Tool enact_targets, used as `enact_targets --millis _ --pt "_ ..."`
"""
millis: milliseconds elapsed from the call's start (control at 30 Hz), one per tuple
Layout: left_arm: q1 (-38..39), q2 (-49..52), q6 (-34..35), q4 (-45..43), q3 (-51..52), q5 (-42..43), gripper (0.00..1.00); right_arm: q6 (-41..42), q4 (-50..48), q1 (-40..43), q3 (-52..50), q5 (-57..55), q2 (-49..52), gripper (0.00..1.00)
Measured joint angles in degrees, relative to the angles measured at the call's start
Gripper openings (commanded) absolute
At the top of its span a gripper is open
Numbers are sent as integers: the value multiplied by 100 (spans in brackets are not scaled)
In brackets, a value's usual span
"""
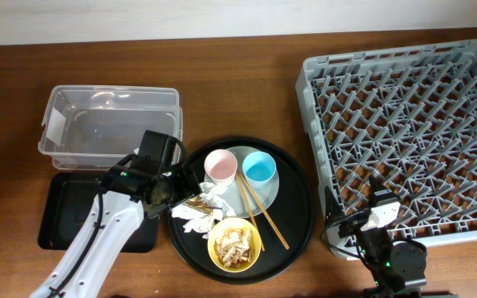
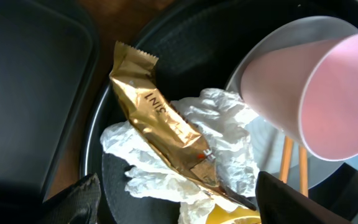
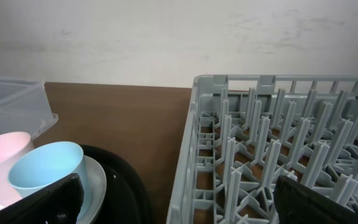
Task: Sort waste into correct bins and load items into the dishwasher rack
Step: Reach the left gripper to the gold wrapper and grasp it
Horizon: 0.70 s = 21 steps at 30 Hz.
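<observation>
My left gripper (image 1: 163, 193) (image 2: 179, 208) is open at the left rim of the round black tray (image 1: 301, 211). Its fingers (image 2: 73, 202) straddle crumpled white tissue (image 2: 225, 124) (image 1: 195, 213) and the lower end of a gold wrapper (image 2: 157, 127) without closing on them. Beside these, a pink cup (image 1: 220, 165) (image 2: 316, 106) and a blue cup (image 1: 260, 168) stand on a grey plate (image 1: 270, 189). Chopsticks (image 1: 263, 211) lie across the plate's edge. A yellow bowl (image 1: 235, 244) holds beige scraps. My right gripper (image 1: 377, 211) (image 3: 179, 208) is open and empty at the grey dishwasher rack's (image 1: 412, 141) front left corner.
A clear plastic tub (image 1: 110, 124) sits at the back left, with a shallow black rectangular tray (image 1: 65, 211) in front of it. My left arm crosses that tray's right side. The rack's wall (image 3: 194, 143) stands right in front of my right gripper.
</observation>
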<state>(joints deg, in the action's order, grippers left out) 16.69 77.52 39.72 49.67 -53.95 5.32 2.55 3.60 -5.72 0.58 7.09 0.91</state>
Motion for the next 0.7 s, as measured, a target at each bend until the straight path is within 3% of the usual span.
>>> enact_targets --millis 67,200,267,433,633,700 --pt "0 0 170 66 0 2 66 2 0 0 0 0 0 99" --pt "0 0 955 -22 164 0 72 4 0 0 0 0 0 99" --pt "0 -4 1497 -498 540 2 71 0 -2 0 0 0 0 99" --pt "0 -2 1956 -942 769 0 70 0 0 0 0 0 0 99" --pt "0 555 2277 -1211 769 4 54 0 0 0 0 0 0 99" --pt "0 673 2337 -1252 769 33 41 2 -2 0 0 0 0 99"
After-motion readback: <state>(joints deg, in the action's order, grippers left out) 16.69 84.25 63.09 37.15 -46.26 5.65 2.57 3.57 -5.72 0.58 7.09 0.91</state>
